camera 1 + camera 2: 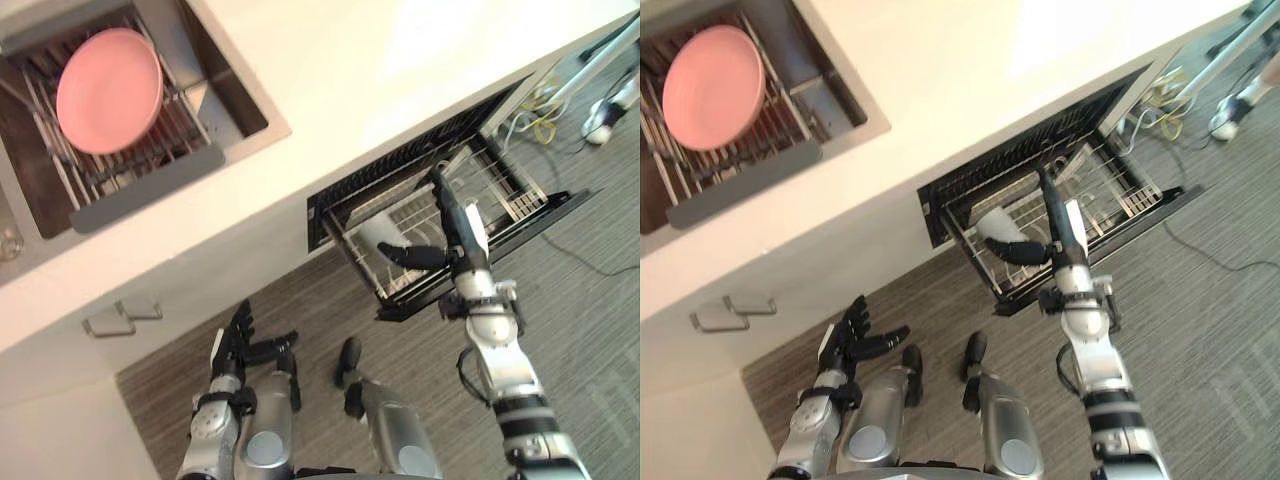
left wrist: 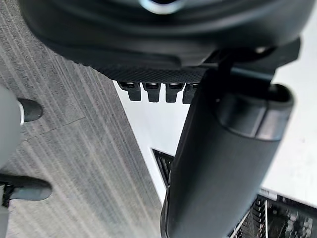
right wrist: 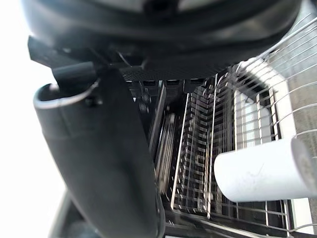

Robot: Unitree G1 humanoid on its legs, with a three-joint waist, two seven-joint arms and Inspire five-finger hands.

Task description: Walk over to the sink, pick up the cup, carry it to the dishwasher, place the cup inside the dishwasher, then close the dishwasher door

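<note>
- The cup [image 3: 262, 176] lies on its side on the wires of the dishwasher rack [image 1: 505, 190], at the rack's end on the robot's left.
- The right hand [image 1: 458, 235] hangs over the rack with fingers straight and thumb spread wide, clamped on nothing. The cup sits just beside the thumb, and the wrist view shows a gap between them.
- The left hand [image 1: 235, 345] hangs low, well apart from the rack on its left side, fingers loose and apart, empty.
- Placing looks done, so the step in hand is probably getting the right hand clear of the rack and then shutting up.
- Lift the hand straight up off the rack before drawing it back. A sideways sweep could let the thumb knock the cup or snag a wire.
- The door [image 1: 1170, 205] lies open along the rack's outer edge. The pulled-out rack likely has to slide in with it.
- Push with flat fingers at the middle of that outer edge, slowly and evenly. A cup on its side may roll if the rack jolts.
</note>
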